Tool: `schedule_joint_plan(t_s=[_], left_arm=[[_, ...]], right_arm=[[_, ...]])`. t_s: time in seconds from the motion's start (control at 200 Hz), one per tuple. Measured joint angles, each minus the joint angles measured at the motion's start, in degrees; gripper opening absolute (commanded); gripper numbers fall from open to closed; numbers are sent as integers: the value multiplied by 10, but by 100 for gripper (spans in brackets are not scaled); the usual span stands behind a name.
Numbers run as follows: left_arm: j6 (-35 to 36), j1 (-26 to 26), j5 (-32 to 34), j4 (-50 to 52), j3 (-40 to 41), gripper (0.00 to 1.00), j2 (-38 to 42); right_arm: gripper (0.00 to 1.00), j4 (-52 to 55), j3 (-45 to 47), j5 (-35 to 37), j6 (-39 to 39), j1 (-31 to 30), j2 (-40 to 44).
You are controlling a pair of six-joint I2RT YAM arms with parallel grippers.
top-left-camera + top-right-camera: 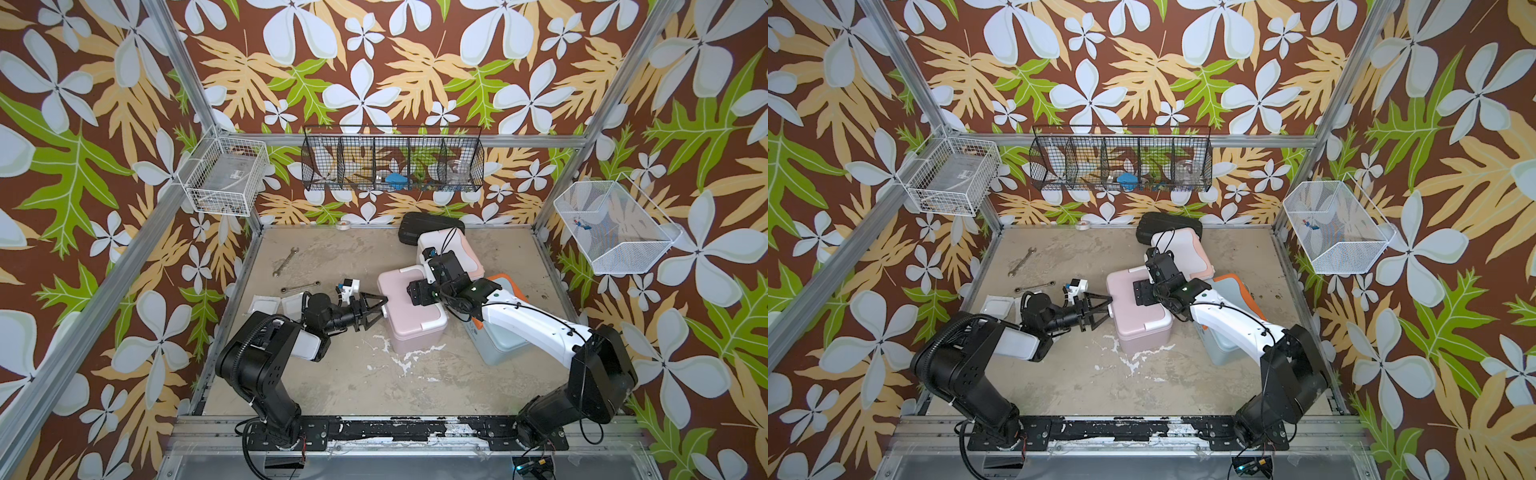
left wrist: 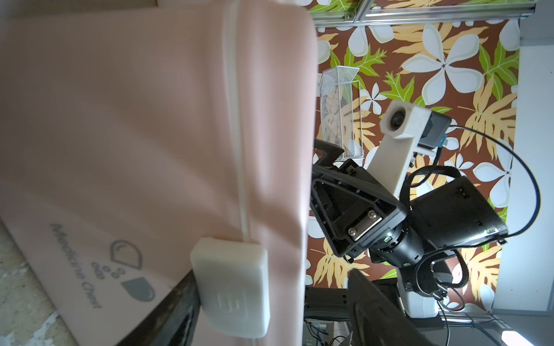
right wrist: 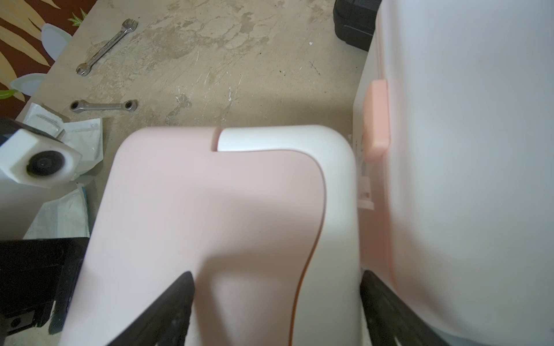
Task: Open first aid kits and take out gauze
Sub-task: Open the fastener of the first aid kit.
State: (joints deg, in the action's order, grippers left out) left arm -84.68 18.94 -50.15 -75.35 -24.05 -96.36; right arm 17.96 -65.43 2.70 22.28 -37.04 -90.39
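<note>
- Your pink first aid kit (image 1: 411,309) stands mid-table with its lid down. In the left wrist view its front reads "Medicine Chest" (image 2: 75,266) in grey, beside a pill logo.
- Its white latch (image 2: 230,287) lies flat against that front. It carries a small embossed mark that is too faint to read.
- Your left gripper (image 1: 384,305) is at the latch side, jaws spread wide with the latch between them. One finger (image 2: 168,311) sits just beside the latch, and nothing is gripped.
- Your right gripper (image 3: 276,273) hangs over the lid with its jaws wide, straddling the white handle (image 3: 284,140). You cannot tell whether its fingers press on the lid.
- The gauze packets (image 1: 266,305) lie flat near the table's left edge, behind the left arm. Their print is too small to read.
- The white-and-peach kit (image 1: 457,249) stands just beside the pink kit's far corner with only a narrow gap between them. Its peach latch (image 3: 376,119) is down.
- The light blue kit (image 1: 498,345) with orange trim sits to the pink kit's right, under the right arm.
- A black ribbed case (image 1: 428,226) lies at the back edge, against the white-and-peach kit.
- A tape roll (image 1: 343,225) sits at the back edge, and two wrenches (image 1: 285,261) lie at far left.
- Your open room is the bare table (image 1: 332,374) in front of the pink kit.
</note>
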Motion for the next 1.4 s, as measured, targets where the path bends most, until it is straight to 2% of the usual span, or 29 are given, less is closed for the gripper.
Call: schedule_joint_plan(t_s=[0.21,0.36,0.556,0.681,0.741,0.831,1.006,1.101,1.251,1.401], left_arm=[[-28,-3,9,-16,16,74,5],[-47,-26,-7,-40,29,74,32],[-33,-35,-11,-3,30,74,87],[15,-33,-14,4,22,76,141],[43,-35,-7,58,16,77,163],[126,-35,23,210,-20,80,204],[288,-28,134,519,-122,81,245],[358,9,205,663,-182,84,239],[431,75,310,815,-251,86,218],[468,112,383,902,-281,84,197]], right_arm=[[82,-30,11,19,4,-3,-2],[82,-38,15,30,6,-7,-3],[82,-47,17,38,11,-7,-5],[82,-49,17,40,13,-7,-5],[82,-49,17,39,14,-7,-5],[82,-48,16,38,16,-7,-4],[82,-40,15,35,20,-7,0],[82,-36,15,33,21,-7,2],[82,-33,15,30,21,-7,4],[81,-32,16,28,21,-7,6]])
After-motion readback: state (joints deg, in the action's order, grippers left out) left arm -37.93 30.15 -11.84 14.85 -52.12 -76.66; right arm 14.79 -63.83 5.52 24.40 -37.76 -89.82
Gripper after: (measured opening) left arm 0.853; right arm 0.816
